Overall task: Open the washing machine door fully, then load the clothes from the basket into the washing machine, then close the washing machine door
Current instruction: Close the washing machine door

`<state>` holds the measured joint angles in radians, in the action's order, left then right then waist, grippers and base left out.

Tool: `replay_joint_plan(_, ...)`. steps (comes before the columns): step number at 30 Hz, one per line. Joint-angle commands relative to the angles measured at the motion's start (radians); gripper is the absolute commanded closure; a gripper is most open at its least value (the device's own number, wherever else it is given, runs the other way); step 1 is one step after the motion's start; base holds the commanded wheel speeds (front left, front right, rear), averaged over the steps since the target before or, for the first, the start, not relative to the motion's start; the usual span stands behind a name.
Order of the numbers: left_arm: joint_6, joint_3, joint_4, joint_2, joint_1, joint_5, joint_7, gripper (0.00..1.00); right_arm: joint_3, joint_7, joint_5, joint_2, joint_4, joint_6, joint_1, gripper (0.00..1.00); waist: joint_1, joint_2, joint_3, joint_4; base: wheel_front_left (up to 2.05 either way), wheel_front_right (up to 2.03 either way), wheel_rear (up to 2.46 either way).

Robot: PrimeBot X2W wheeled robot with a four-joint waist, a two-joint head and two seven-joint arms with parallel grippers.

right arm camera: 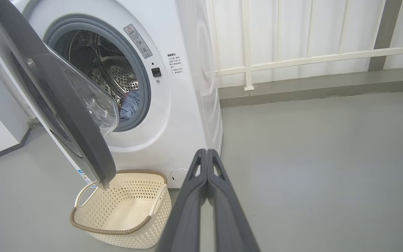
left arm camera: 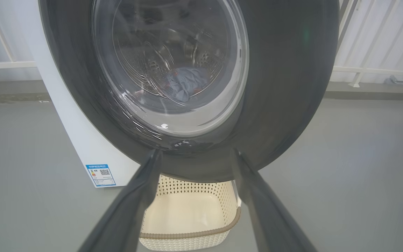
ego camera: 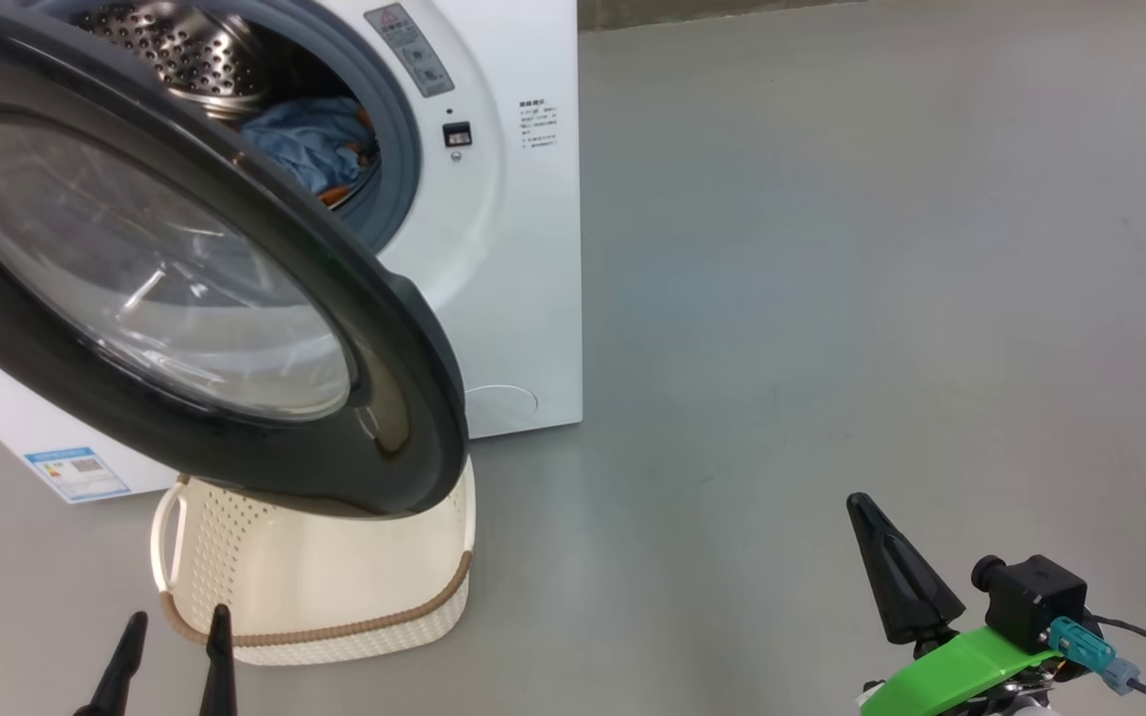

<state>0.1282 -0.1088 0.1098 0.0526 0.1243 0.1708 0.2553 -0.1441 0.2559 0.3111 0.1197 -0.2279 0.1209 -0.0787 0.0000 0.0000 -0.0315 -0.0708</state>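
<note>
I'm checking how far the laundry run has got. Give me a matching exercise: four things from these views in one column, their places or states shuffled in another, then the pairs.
1. washing machine door
2. clothes
3. basket
4. blue label sticker

a. empty, on the floor
b. inside the drum
c. swung open
d. low on the white washing machine

Pairs: 1-c, 2-b, 3-a, 4-d.

No wording can be read at this distance. On the front of the washing machine (ego camera: 523, 298), a grey warning label (ego camera: 409, 48) bearing a red triangle sign is located at 2 o'clock of the drum (ego camera: 175, 45). A block of small print (ego camera: 538, 122) is found at 4 o'clock of that label. A blue label sticker (ego camera: 78, 473) with a QR code is fixed at 7 o'clock, low down.
</note>
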Motion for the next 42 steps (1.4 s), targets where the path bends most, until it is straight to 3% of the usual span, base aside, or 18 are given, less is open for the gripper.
replay_joint_plan(1, 0.002, -0.040, -0.021, 0.009, -0.032, -0.014, 0.006, 0.00, -0.017, 0.006, 0.006, 0.000, 0.026, 0.010, -0.008, 1.00, 0.0000, 0.0000, -0.002, 0.003, 0.00, 0.00, 0.00)
replay_joint_plan(10, 0.002, -0.042, -0.014, 0.002, -0.043, -0.014, 0.006, 0.00, -0.033, 0.006, 0.010, 0.013, 0.095, 0.010, -0.043, 1.00, 0.0000, 0.0000, -0.010, 0.025, 0.00, 0.00, 0.00)
replay_joint_plan(17, 0.002, -0.042, -0.016, 0.000, -0.047, -0.006, 0.006, 0.00, -0.060, 0.006, 0.023, 0.025, 0.308, 0.010, -0.115, 1.00, 0.0000, 0.0000, -0.021, 0.032, 0.00, 0.00, 0.00)
replay_joint_plan(21, 0.002, -0.038, -0.020, -0.001, -0.057, -0.006, 0.006, 0.00, -0.136, 0.006, 0.042, 0.042, 0.457, 0.010, -0.167, 1.00, 0.0000, 0.0000, -0.031, 0.038, 0.00, 0.00, 0.00)
replay_joint_plan(25, 0.002, -0.034, -0.022, -0.001, -0.073, -0.007, 0.006, 0.00, -0.279, 0.006, 0.076, 0.085, 0.546, 0.010, -0.229, 1.00, 0.0000, 0.0000, -0.044, 0.051, 0.00, 0.00, 0.00)
replay_joint_plan(29, 0.002, -0.031, -0.022, -0.002, -0.089, -0.004, 0.006, 0.00, -0.434, 0.006, 0.115, 0.128, 0.534, 0.010, -0.302, 1.00, 0.0000, 0.0000, -0.056, 0.072, 0.00, 0.00, 0.00)
replay_joint_plan(36, 0.001, -0.006, -0.021, -0.002, -0.120, 0.018, 0.006, 0.00, -0.702, 0.003, 0.200, 0.185, 0.401, 0.010, -0.416, 1.00, 0.0000, 0.0000, -0.081, 0.145, 0.00, 0.00, 0.00)
replay_joint_plan(42, -0.004, 0.024, -0.031, -0.002, -0.146, 0.034, 0.006, 0.00, -0.797, -0.001, 0.248, 0.204, 0.301, 0.010, -0.467, 1.00, 0.0000, 0.0000, -0.111, 0.204, 0.00, 0.00, 0.00)
